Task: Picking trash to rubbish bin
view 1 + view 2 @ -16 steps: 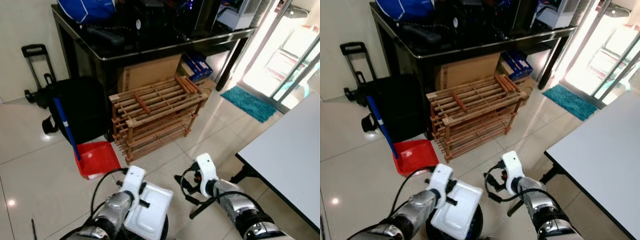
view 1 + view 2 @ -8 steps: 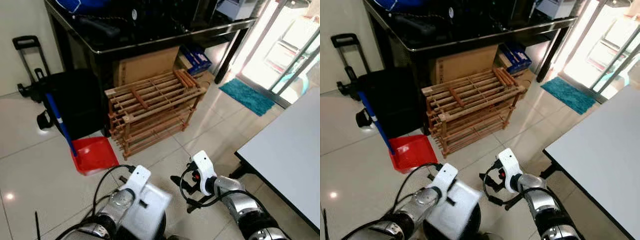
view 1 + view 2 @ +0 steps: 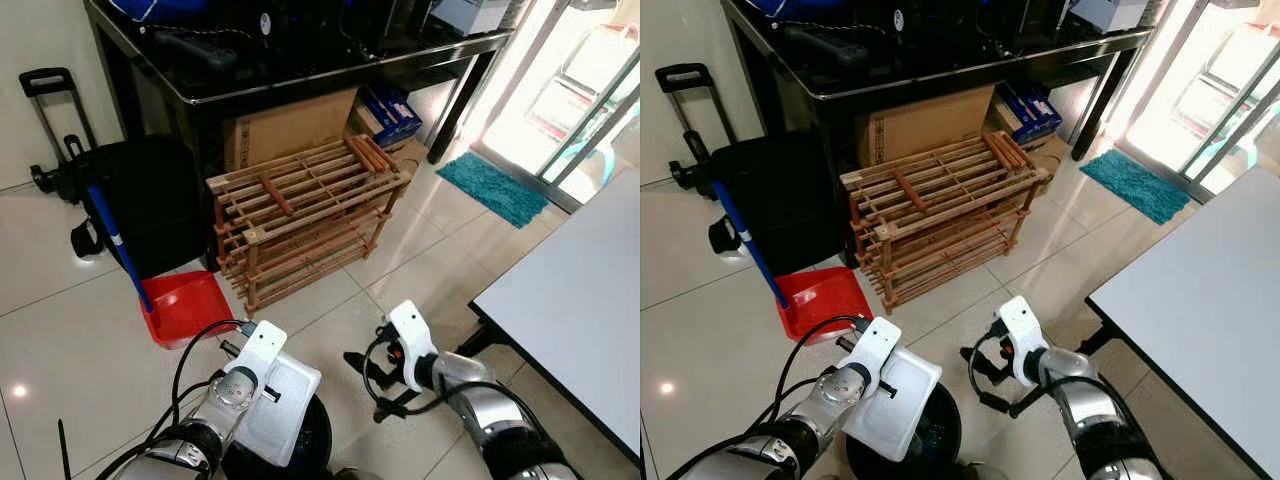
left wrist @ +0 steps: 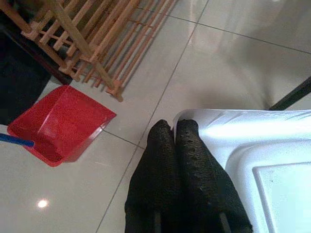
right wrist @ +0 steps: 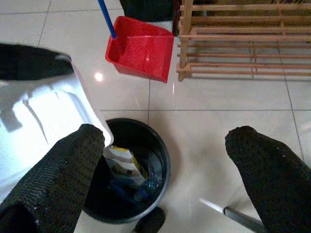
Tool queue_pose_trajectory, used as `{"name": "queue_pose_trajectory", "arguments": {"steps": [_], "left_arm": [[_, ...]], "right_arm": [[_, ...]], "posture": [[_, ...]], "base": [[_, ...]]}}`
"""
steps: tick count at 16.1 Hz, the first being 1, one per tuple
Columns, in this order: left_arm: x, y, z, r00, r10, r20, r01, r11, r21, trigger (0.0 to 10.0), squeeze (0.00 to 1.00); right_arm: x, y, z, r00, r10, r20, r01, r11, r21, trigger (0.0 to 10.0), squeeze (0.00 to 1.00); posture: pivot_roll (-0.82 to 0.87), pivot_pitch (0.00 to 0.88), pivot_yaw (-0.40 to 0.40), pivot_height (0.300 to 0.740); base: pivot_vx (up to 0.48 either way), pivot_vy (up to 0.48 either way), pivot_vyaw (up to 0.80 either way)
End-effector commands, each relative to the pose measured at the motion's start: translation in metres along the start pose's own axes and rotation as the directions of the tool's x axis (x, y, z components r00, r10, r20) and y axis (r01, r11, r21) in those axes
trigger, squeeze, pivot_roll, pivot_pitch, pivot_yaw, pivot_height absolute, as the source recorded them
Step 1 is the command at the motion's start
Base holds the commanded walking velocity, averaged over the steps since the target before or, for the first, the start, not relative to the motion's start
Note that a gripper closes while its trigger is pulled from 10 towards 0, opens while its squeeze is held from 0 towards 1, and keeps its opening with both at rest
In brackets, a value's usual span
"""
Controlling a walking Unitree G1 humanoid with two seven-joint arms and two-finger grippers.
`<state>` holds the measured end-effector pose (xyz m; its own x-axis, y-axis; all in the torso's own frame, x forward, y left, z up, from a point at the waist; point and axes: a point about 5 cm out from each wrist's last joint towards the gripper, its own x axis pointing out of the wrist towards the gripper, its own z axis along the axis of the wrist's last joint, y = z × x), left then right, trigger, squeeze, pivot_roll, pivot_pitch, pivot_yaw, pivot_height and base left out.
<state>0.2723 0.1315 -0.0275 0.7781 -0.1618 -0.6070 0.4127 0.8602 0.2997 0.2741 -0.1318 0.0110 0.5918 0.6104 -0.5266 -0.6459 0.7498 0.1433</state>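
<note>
Right now your left gripper (image 4: 181,130) is clenched on the rim of the white tray (image 3: 280,410), tilted over the black bin (image 5: 130,170). It looks light, stiff and slick, so keep that edge hold. Your right gripper (image 5: 165,145) hangs spread beside the bin.

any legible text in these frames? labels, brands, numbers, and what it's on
None readable.
Cardboard box under the black table: small dark print, too small to read.
Blue boxes beside it: markings too blurred.
Carton in the black bin: print too blurred.
White tray in the left hand: plain.
</note>
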Motion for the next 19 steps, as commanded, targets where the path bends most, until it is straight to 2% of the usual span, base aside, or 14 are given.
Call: {"name": "queue_pose_trajectory", "arguments": {"steps": [1,2,14,15,16,19], "left_arm": [[0.002,-0.006,0.008,1.0,-0.008,0.025,0.008,1.0,0.015,10.0,0.0],[0.002,-0.006,0.008,1.0,-0.008,0.026,0.008,1.0,0.008,10.0,1.0],[0.002,-0.01,0.007,0.999,-0.041,0.019,0.042,0.998,-0.045,10.0,1.0],[0.002,-0.011,0.007,0.999,-0.047,0.024,0.048,0.997,-0.055,10.0,0.18],[0.002,-0.012,0.007,0.998,-0.049,0.025,0.05,0.997,-0.053,10.0,0.0],[-0.001,-0.009,-0.001,0.999,-0.033,0.012,0.034,0.996,-0.077,10.0,0.0]], "right_arm": [[-0.005,-0.004,-0.001,1.0,-0.004,-0.005,0.004,1.0,-0.005,10.0,0.0],[-0.005,-0.003,-0.001,1.0,-0.001,-0.005,0.001,1.0,-0.001,10.0,0.0],[-0.003,0.005,0.001,1.0,0.018,-0.003,-0.018,1.0,0.007,10.0,0.0],[-0.003,0.006,0.002,1.0,0.018,-0.001,-0.018,1.0,0.008,10.0,0.0],[-0.003,0.006,0.002,1.0,0.017,0.0,-0.017,1.0,0.008,10.0,0.0],[-0.002,0.007,0.0,1.0,0.013,-0.001,-0.013,1.0,0.015,10.0,0.0]], "posture": [[-0.16,0.116,-0.164,0.74],[-0.15,0.118,-0.165,0.74],[-0.15,0.123,-0.157,0.74],[-0.15,0.121,-0.155,0.74],[-0.15,0.121,-0.155,0.74],[-0.14,0.12,-0.15,0.74]], "base": [[0.0,0.0,0.0],[0.0,0.0,0.0],[0.0,0.0,0.0],[0.0,0.0,0.0],[0.0,0.0,0.0],[0.0,0.0,0.0]]}}
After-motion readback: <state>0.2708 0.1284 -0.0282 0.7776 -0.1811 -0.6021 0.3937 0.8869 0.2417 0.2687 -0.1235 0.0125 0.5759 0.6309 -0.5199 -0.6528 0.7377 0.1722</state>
